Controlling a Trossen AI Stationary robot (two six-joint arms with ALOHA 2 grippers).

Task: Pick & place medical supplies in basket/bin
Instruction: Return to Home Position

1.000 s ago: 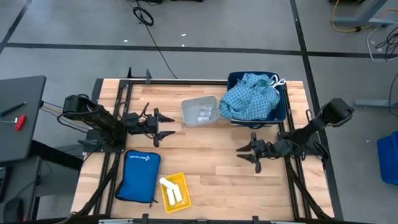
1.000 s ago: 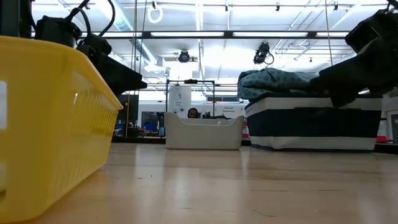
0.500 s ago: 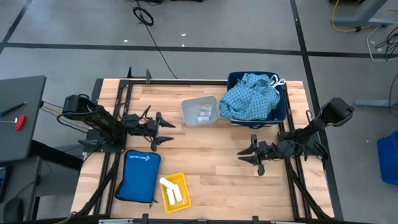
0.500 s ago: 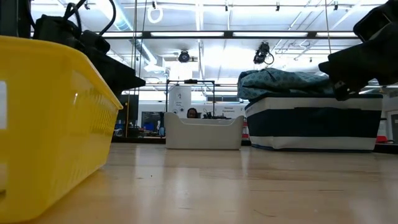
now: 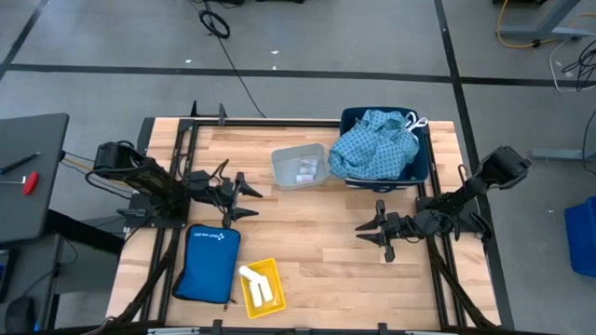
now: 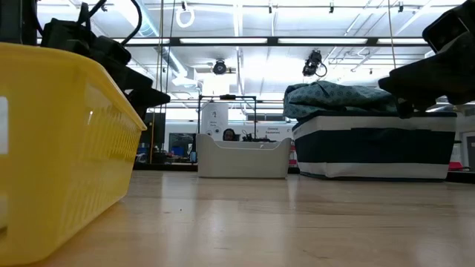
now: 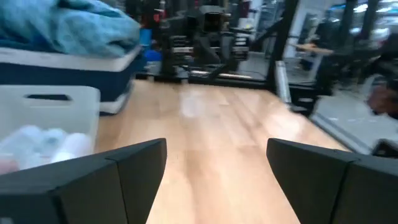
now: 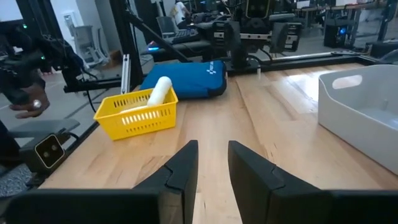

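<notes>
Where it lies (yellow bin), 1 white roll slants diagonally.

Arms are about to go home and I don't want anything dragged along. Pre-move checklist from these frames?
1. Left gripper empty: ok, wide open, nothing held.
2. Right gripper empty: ok, slightly open, nothing held.
3. White rolls inside the yellow bin: ok.
4. Light blue cloth in the navy bin: ok, heaped above its rim.
5. Navy cloth binned: cannot tell, it shows in no view.
</notes>
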